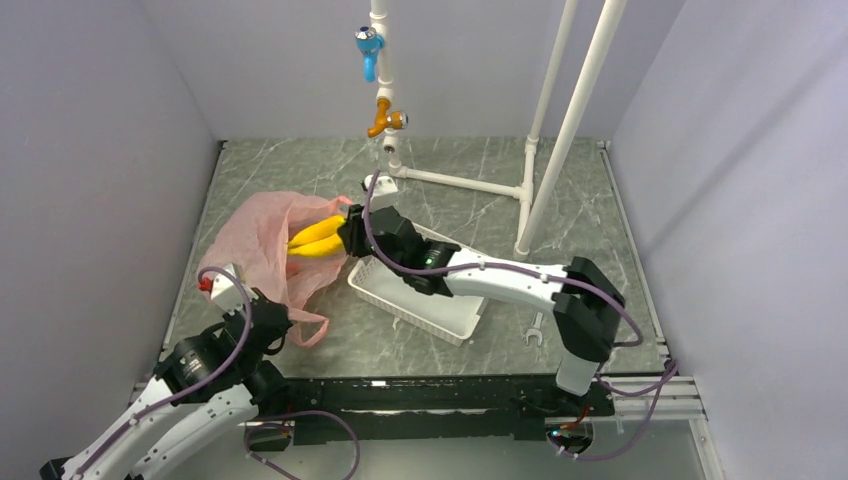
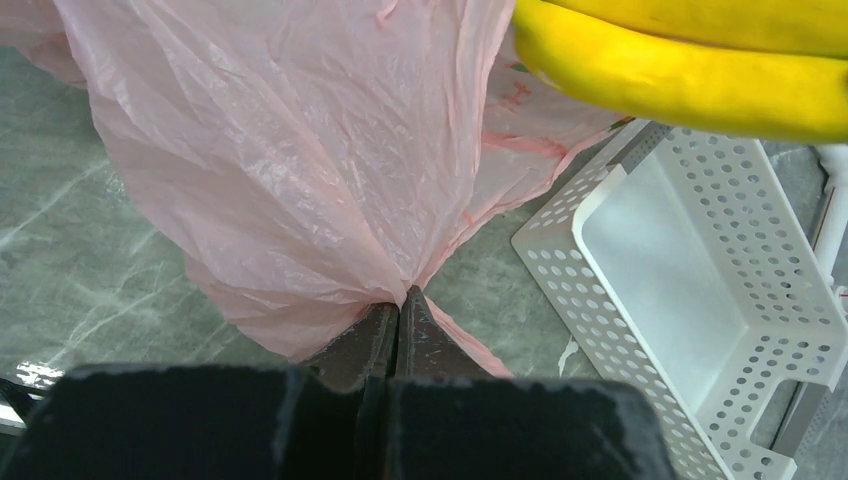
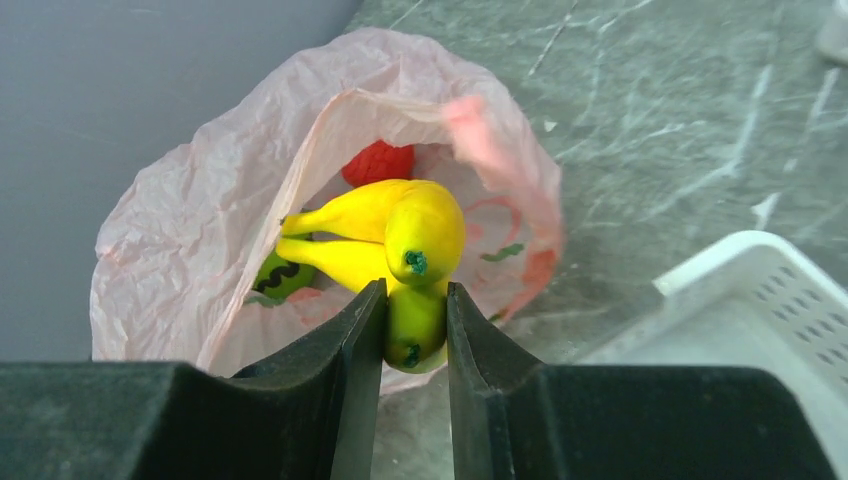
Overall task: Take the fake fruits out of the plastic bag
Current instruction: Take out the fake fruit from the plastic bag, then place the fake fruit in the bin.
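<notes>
- The thin, translucent pink crinkly plastic bag (image 1: 255,240) lies slumped left of centre in the top view on the grey marbled table (image 1: 480,190), its mouth gaping toward the middle of the frame
- One loop handle (image 1: 312,327) shows, trailing from the bag's lower edge in the top view
- A pair of glossy yellow plastic bananas (image 3: 400,225), joined at green-tipped stems, sits in the bag's mouth, the tips pointing inward
- Deeper inside lie one bumpy red round fruit (image 3: 378,162) above the bananas and one green fruit (image 3: 285,275) with a dark squiggle, low and left of them
- Count: two bananas, one red fruit, one green fruit, one bag, one white perforated plastic basket (image 1: 440,310) just right of the bag
- Red and green printing shows on the bag's inner wall; none of it is legible
- The right gripper (image 3: 415,300) pinches the stem end of the lower banana between its dark fingers
- The left gripper (image 2: 398,305) is pressed together on a gathered fold of the pink bag at the bag's lower left edge in the top view
</notes>
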